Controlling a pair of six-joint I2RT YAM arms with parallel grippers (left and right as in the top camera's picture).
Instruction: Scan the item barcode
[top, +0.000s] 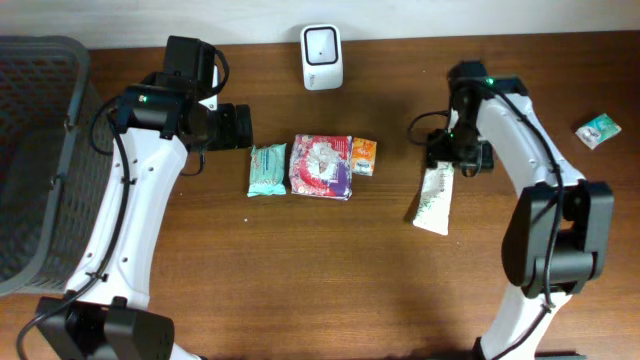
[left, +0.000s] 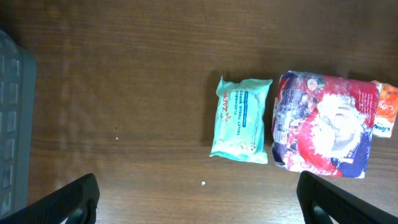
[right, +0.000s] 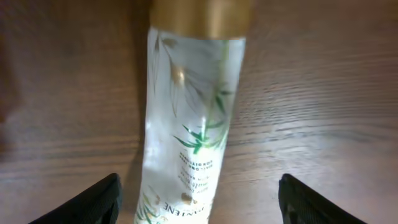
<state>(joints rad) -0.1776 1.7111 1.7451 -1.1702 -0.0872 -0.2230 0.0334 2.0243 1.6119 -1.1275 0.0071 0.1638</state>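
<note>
A white tube (top: 434, 200) printed with green leaves lies flat on the wooden table, right of centre. In the right wrist view the tube (right: 193, 112) runs lengthwise away from the camera, gold cap (right: 199, 15) at the far end. My right gripper (right: 199, 202) (top: 455, 155) is over its top end, open, both fingers standing clear of the tube's sides. The white barcode scanner (top: 322, 57) stands at the back middle. My left gripper (top: 240, 127) (left: 199, 199) is open and holds nothing, above bare wood left of a teal wipes pack (left: 241, 119).
A teal wipes pack (top: 267, 170), a red and white pack (top: 321, 166) and a small orange packet (top: 364, 156) lie in a row mid-table. A grey basket (top: 40, 160) fills the left edge. Another teal packet (top: 597, 131) lies at the far right.
</note>
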